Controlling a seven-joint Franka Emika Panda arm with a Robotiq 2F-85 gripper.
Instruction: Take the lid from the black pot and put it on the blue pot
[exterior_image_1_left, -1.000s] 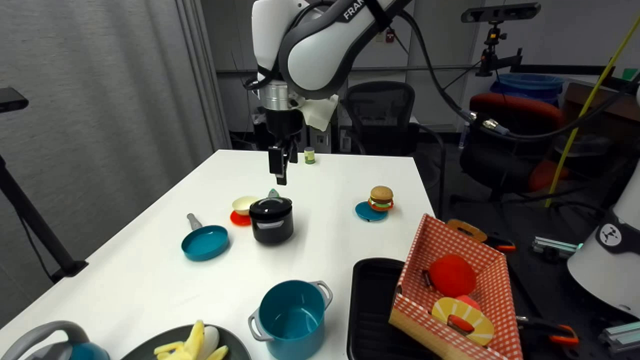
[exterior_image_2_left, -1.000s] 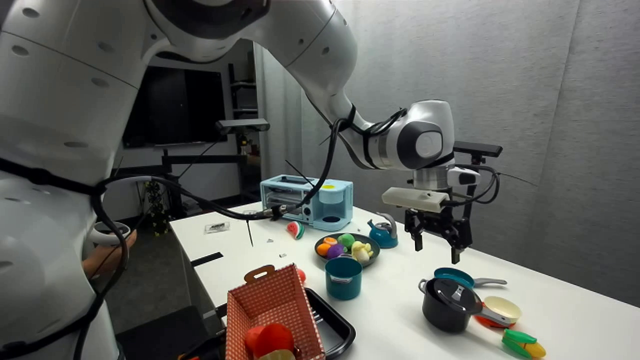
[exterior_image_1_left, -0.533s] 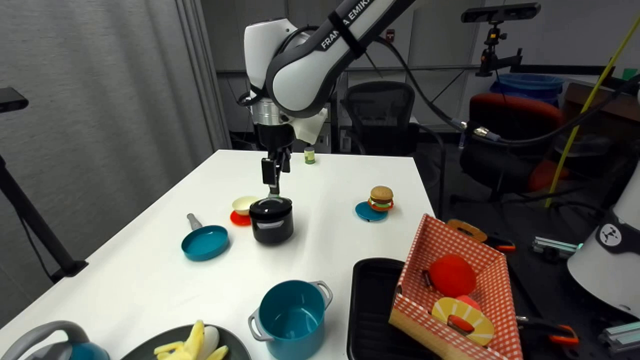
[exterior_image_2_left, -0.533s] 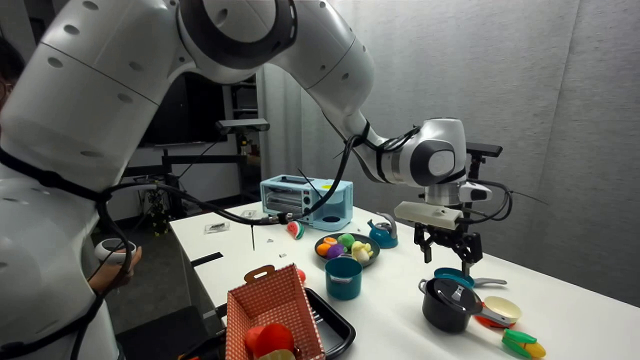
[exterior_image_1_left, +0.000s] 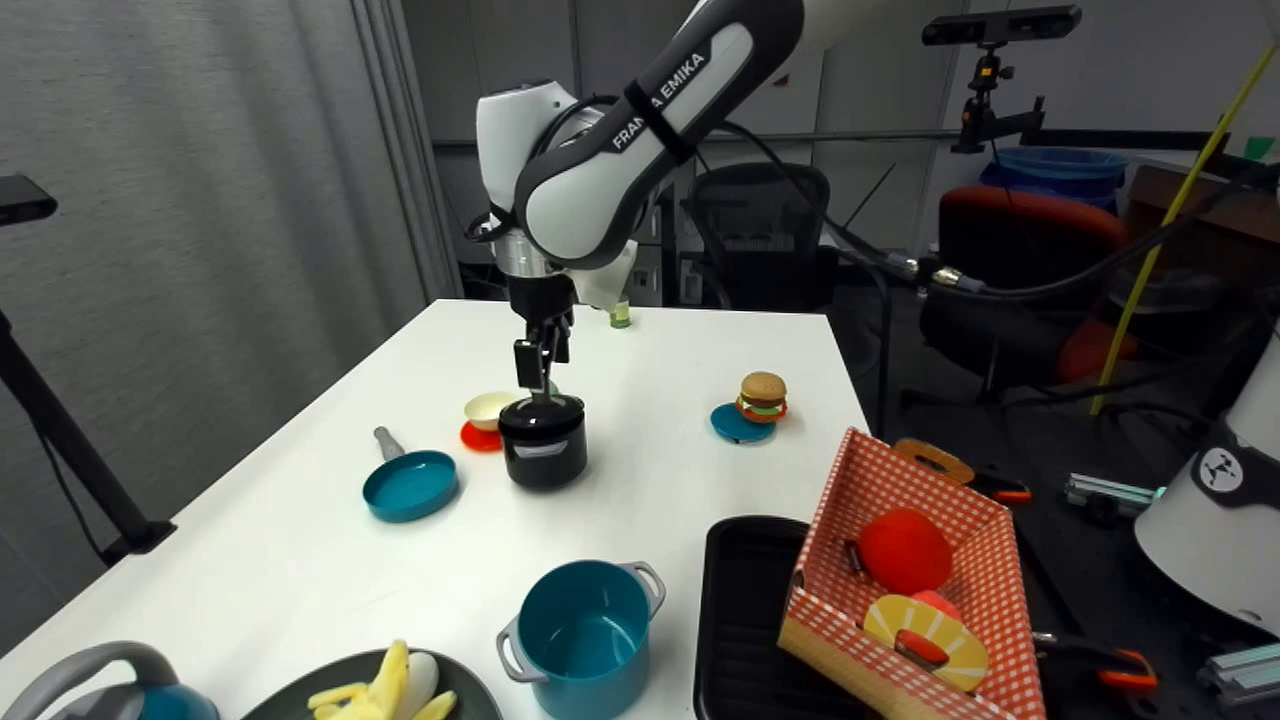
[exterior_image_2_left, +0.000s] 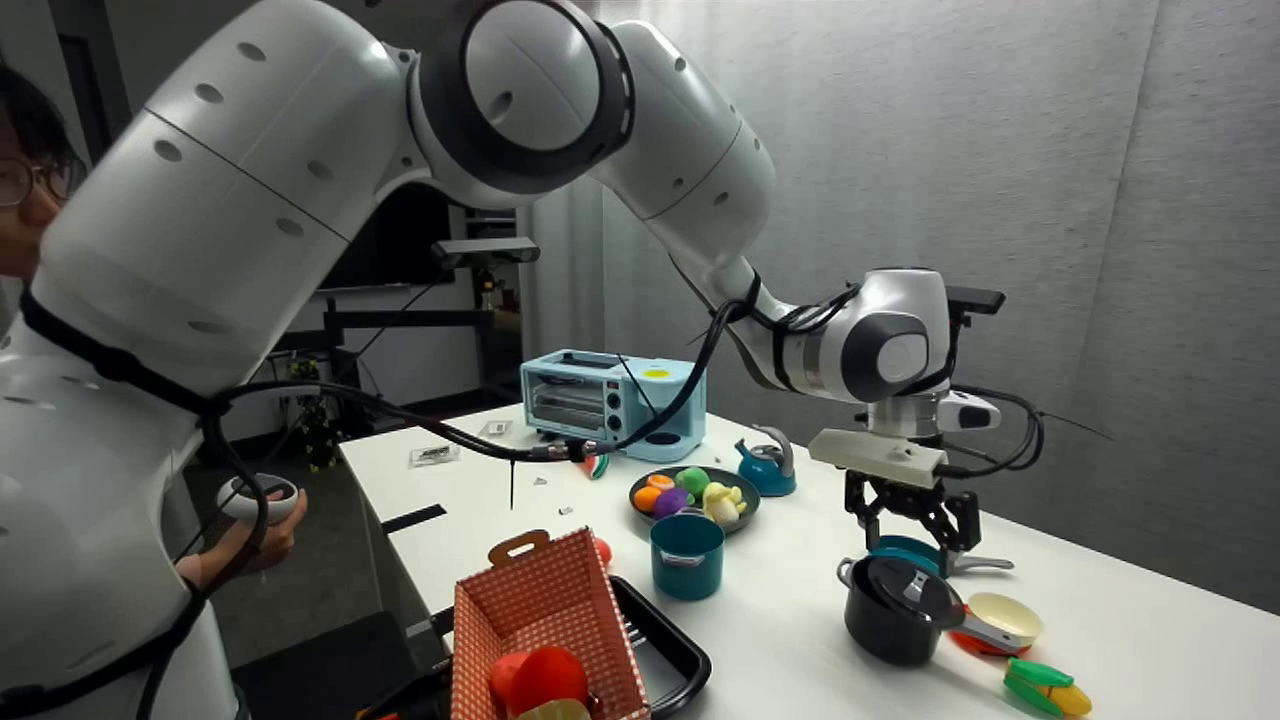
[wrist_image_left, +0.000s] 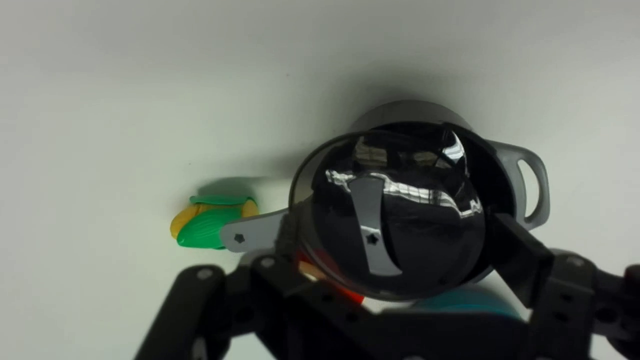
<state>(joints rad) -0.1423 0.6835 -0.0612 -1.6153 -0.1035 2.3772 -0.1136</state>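
Observation:
The lid (wrist_image_left: 425, 250) is round, dark and see-through with a grey grip on top. It rests off-centre on the black pot (wrist_image_left: 412, 112), overhanging toward the pot's long grey handle. The lid (exterior_image_2_left: 925, 600) and black pot (exterior_image_2_left: 885, 640) also show in both exterior views, as lid (exterior_image_1_left: 543, 415) and pot (exterior_image_1_left: 546, 465). The blue pot (exterior_image_1_left: 583, 650) stands uncovered; it also shows as the teal pot (exterior_image_2_left: 687, 565). My gripper (wrist_image_left: 395, 227) is open and empty, its fingers spread on either side of the lid in the wrist view. The gripper (exterior_image_2_left: 911, 555) is low, just above the lid.
A teal pan (exterior_image_1_left: 410, 487), a cream bowl (exterior_image_2_left: 1003, 617) on a red plate and toy corn (wrist_image_left: 215, 222) lie close to the black pot. A checked basket (exterior_image_1_left: 835, 500), a black tray (exterior_image_1_left: 745, 620) and a food-filled dark pan (exterior_image_2_left: 745, 520) surround the blue pot.
My gripper has come down toward the lid and black pot, moving slightly outward from the robot's base. The lid and both pots have not moved.

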